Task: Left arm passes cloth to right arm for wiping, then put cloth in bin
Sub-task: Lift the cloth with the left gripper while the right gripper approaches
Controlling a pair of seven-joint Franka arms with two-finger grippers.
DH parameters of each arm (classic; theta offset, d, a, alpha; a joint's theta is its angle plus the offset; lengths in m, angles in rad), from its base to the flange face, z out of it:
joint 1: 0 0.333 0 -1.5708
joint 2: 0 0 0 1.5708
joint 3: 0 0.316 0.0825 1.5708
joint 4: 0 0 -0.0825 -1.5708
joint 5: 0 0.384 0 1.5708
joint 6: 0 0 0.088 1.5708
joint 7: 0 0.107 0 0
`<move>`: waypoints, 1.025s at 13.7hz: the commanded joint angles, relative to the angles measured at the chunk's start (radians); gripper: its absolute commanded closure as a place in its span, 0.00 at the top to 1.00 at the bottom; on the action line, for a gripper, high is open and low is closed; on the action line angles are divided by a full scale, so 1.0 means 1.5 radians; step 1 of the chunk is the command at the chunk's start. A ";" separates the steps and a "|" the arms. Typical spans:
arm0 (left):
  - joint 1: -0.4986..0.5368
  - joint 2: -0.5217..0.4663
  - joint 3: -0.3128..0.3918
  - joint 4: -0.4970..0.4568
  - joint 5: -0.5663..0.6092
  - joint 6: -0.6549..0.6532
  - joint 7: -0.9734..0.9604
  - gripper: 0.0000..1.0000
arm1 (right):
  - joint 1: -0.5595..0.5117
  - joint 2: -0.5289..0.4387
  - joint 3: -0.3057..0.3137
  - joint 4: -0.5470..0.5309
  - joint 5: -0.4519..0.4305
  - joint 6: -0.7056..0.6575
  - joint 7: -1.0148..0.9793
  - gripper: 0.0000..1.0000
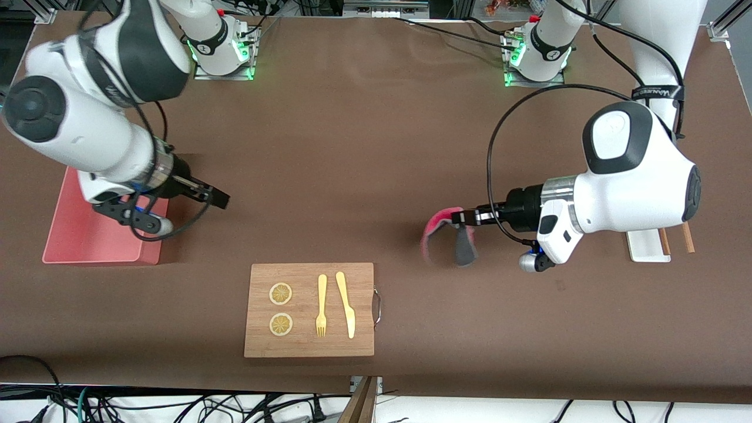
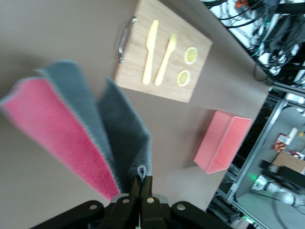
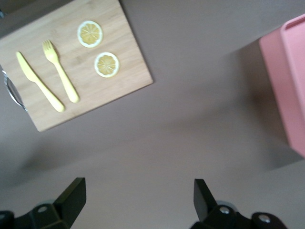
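Nearest my front camera sits the rectangular wooden cutting board (image 1: 309, 309) with its metal handle, carrying two lemon slices (image 1: 281, 308), a yellow plastic fork (image 1: 321, 305) and a yellow plastic knife (image 1: 345, 304). I take it as my landmark.

Farther from the camera than the board, toward the left arm's end of the table, the left tool (image 1: 461, 218) hangs above the brown table (image 1: 364, 147), pinched tight on one small corner of the soft cloth (image 1: 447, 235) — pinkish-red on one face, dark grey on the other. The cloth droops from it in loose folds, off the surface.

Toward the right arm's end, the right tool (image 1: 214, 195) hovers beside the salmon-pink rectangular plastic bin (image 1: 76, 235) with its fingers spread wide and nothing between them.

My worry is the handover. The left tool's bite is narrow, so a quick swing toward the board could shake the cloth free. The folds hang loosely — I judge the right tool could close on a thin edge, or on the left fingers (image 2: 143, 183). If the left tool lets go early, the cloth drops onto the table, perhaps across the cutlery.
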 commanded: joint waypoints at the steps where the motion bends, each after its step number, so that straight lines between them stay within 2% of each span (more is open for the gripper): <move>1: -0.007 0.016 -0.004 0.029 -0.045 -0.001 0.044 0.00 | 0.031 0.025 -0.006 0.002 0.010 0.066 0.070 1.00; 3: -0.035 0.017 -0.012 0.028 -0.046 -0.003 0.097 0.00 | 0.051 0.042 -0.006 0.002 0.010 0.119 0.112 1.00; 6: -0.083 0.017 -0.012 0.030 -0.063 0.003 0.097 0.00 | 0.075 0.059 -0.006 0.003 0.010 0.195 0.168 1.00; 9: -0.102 0.016 -0.012 0.029 -0.096 0.054 0.093 0.00 | 0.090 0.069 -0.006 0.003 0.010 0.244 0.212 1.00; 14: -0.114 0.017 -0.012 0.029 -0.192 0.080 0.099 0.00 | 0.120 0.078 -0.005 0.002 0.012 0.258 0.220 1.00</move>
